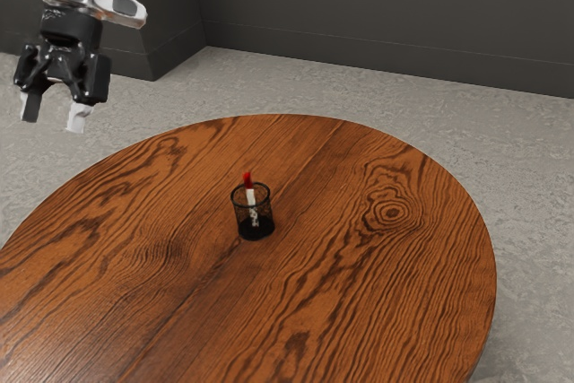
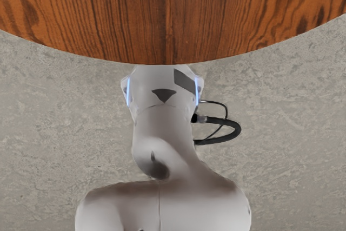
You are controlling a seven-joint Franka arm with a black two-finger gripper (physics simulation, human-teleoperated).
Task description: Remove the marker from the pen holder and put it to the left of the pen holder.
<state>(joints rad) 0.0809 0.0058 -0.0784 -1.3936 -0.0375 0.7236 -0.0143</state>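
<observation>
The gripper (image 1: pixel 54 112) hangs in the exterior view's upper left, its two fingers spread apart and pointing down, with nothing pinched between them. It is well apart from the pen cup (image 1: pixel 239 218), which stands upright on the round wooden table (image 1: pixel 359 302). The marker (image 1: pixel 251 195) is inside the cup, its red end up and poking above the rim (the white part shows through the dark mesh). It leans slightly, the red end toward the exterior view's left. The table has bold, dark grain, with a ringed knot on the exterior view's right of the cup. In the wrist view, the table's curved edge meets the grey floor (image 2: pixel 297 123), beside the robot's pale body (image 2: pixel 162 128) with its thin blue lights and a looping black cable (image 2: pixel 235 129).
</observation>
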